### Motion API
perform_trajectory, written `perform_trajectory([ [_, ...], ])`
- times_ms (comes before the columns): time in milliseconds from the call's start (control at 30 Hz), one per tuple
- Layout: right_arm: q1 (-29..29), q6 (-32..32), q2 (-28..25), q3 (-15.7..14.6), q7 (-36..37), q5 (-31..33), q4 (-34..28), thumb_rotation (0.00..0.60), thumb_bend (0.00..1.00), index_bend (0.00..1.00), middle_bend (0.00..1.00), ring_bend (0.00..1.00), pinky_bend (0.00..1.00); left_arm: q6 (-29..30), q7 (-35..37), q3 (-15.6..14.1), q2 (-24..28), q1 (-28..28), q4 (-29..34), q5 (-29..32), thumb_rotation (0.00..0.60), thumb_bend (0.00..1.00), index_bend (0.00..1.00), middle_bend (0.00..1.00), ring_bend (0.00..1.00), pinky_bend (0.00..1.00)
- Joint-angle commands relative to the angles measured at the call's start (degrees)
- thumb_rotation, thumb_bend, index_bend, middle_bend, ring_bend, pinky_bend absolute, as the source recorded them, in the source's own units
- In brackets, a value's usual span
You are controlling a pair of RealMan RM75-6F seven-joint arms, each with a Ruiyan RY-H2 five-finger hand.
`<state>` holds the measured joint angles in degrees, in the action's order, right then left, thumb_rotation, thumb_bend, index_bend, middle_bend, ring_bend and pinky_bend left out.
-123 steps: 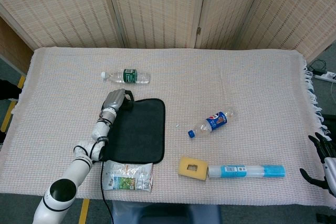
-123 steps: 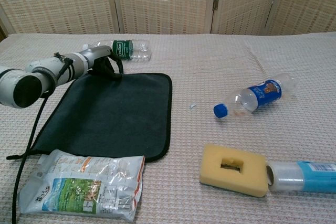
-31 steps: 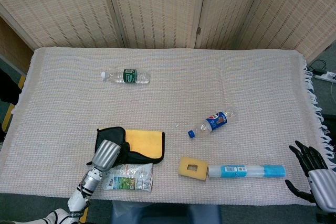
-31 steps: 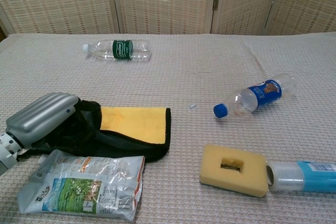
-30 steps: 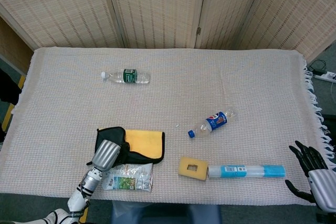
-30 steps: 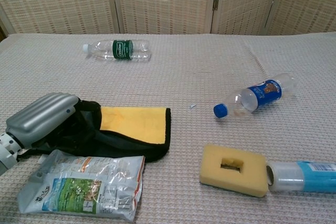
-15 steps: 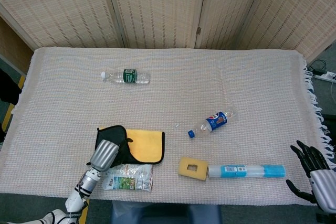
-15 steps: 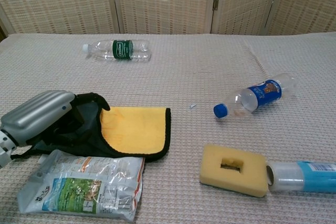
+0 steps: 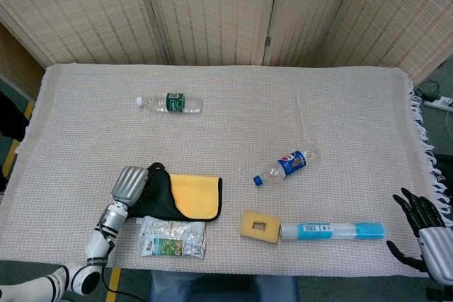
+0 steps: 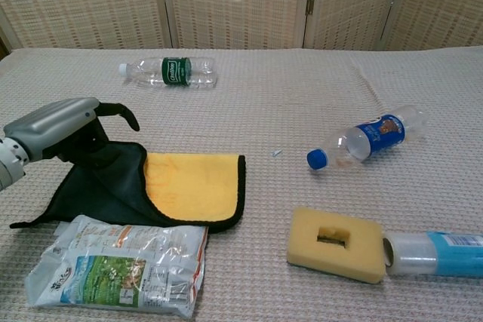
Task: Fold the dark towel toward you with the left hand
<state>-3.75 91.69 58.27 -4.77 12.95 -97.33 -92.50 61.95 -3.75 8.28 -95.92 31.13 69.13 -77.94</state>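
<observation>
Dark towel (image 10: pixel 106 186) lies near the front-left of the table (image 9: pixel 233 118), folded over so its yellow underside (image 10: pixel 192 179) faces up on the right part, dark edge trim around it; left part of the towel is bunched and lifted; left hand (image 10: pixel 56 130) sits above that bunched left corner, silver back of the hand up, fingers (image 10: pixel 121 113) curled down over the dark fabric; cannot tell whether it actually pinches the cloth or just rests against it; right hand (image 9: pixel 419 228) at the far right edge off the table, black fingers spread, holding nothing; snack packet (image 10: pixel 121 265) lies flat just in front of the towel, touching or overlapping its near edge; green-label bottle (image 10: pixel 170 71) on its side well behind the towel; blue-label bottle (image 10: pixel 366 137) on its side to the right, blue cap toward the towel; yellow sponge (image 10: pixel 337 243) with a square hole front-right, touching the end of a clear tube (image 10: pixel 434 253) with a blue label.
</observation>
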Motion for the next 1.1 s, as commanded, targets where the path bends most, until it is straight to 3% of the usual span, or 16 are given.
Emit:
perform_trajectory([
  [33,0.2,-0.46,-0.01,0.06,0.07,0.24,0.03,0.6,0.35,0.0,0.0,0.0,0.0,-3.62,-1.26,2.24,1.3,1.81,0.22,3.79,0.6,0.48,0.34,1.0,1.0,1.0],
  [300,0.37,-0.8,-0.09,0.36,0.33,0.96,0.05,0.6,0.35,0.0,0.0,0.0,0.0,-6.76,-2.01,3.95,1.38,3.64,-1.54,7.55,0.6,0.49,0.36,1.0,1.0,1.0],
  [633,0.49,-1.02,-0.07,0.46,0.42,1.18,0.14,0.6,0.35,0.0,0.0,0.0,0.0,-7.49,-3.41,3.09,2.03,4.1,-0.34,8.61,0.6,0.49,0.42,1.0,1.0,1.0],
  [1100,0.4,-0.87,0.01,0.47,0.34,1.21,0.21,0.6,0.35,0.0,0.0,0.0,0.0,-10.93,-7.55,3.32,1.44,6.17,-0.61,13.42,0.6,0.49,0.42,1.0,1.0,1.0],
])
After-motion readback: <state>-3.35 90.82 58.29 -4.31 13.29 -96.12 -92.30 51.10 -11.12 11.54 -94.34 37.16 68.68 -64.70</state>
